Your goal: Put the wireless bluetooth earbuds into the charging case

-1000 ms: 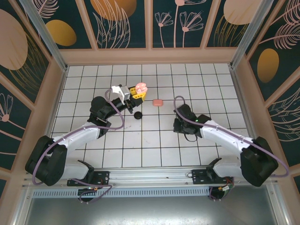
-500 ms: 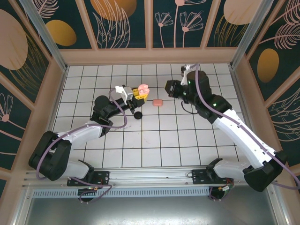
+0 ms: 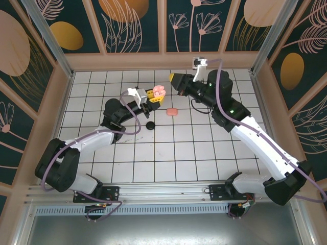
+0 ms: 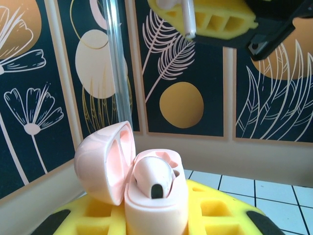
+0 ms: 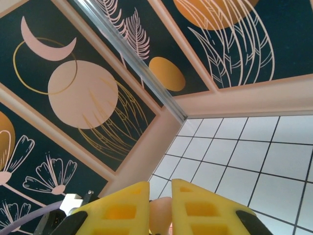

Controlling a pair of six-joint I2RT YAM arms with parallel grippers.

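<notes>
My left gripper [image 3: 153, 97] clamps the open pink charging case [image 4: 152, 193]. My right gripper [image 5: 160, 192] pinches a pink earbud [image 5: 160, 215]. I should align its stem over the case and lower gently.

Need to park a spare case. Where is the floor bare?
Bare: near tiles between the left arm and right arm, and the far left corner. Crowded: mid-back, around the open pink case, earbud, shut pink case and black case.
</notes>
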